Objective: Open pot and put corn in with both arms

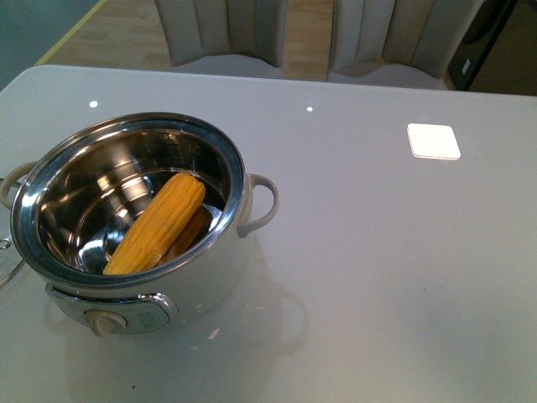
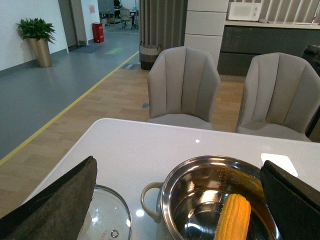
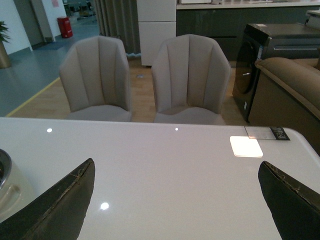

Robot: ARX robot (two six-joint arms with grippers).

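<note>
**In the pot, corn already down — leftover risks only**

Below and ahead of the left hand (image 2: 175,200), fingers spread apart and holding nothing, sits the round cream-white electric pot with shiny steel interior (image 1: 126,218). The yellow-orange tapered corn cob (image 1: 159,222) lies inside it, leaning diagonally with one end up near the rim. The task looks done, going by this layout.

Risks:
- The left hand is held high and back from the pot; dropping or swinging could clip the steel rim or a loop handle and shove the pot across the glossy white surface (image 1: 377,252).
- The round clear glass lid (image 2: 107,217) lies on the surface beside the pot; a careless low swing could knock it off the near edge.

The right hand (image 3: 175,200) is well off to the side of the pot, spread apart, empty, over bare surface.
</note>
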